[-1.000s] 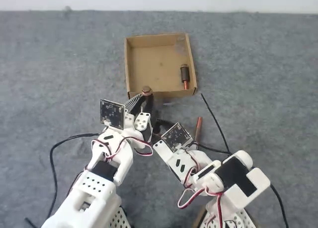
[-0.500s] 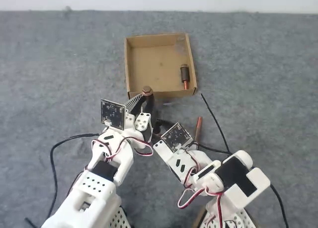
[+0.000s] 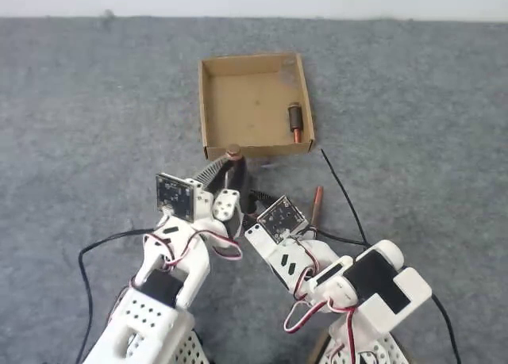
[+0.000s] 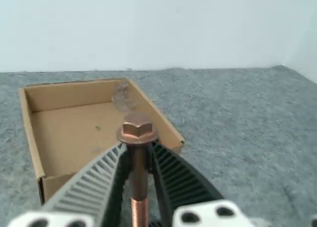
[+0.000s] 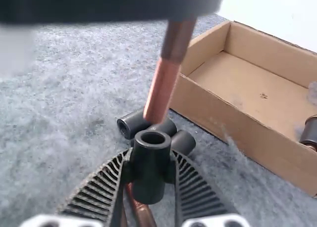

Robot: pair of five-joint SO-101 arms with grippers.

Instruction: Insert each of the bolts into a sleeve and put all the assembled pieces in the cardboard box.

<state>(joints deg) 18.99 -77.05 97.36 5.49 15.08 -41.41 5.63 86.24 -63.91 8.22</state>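
We can read no text, number or sign. The box (image 3: 242, 102) is plain cardboard; any print on the camera board (image 3: 176, 197) is too small.

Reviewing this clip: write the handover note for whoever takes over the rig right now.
Left pincer: shut on a bolt, held head up near the front wall of the cardboard box.
Right pincer: shut on an upright sleeve, close under the bolt's tip; the bolt looks not yet in.
Done: one assembled piece lies in the box.
Left: join this pair and box it. Three loose sleeves lie on the carpet, and a spare bolt lies beside the right arm.
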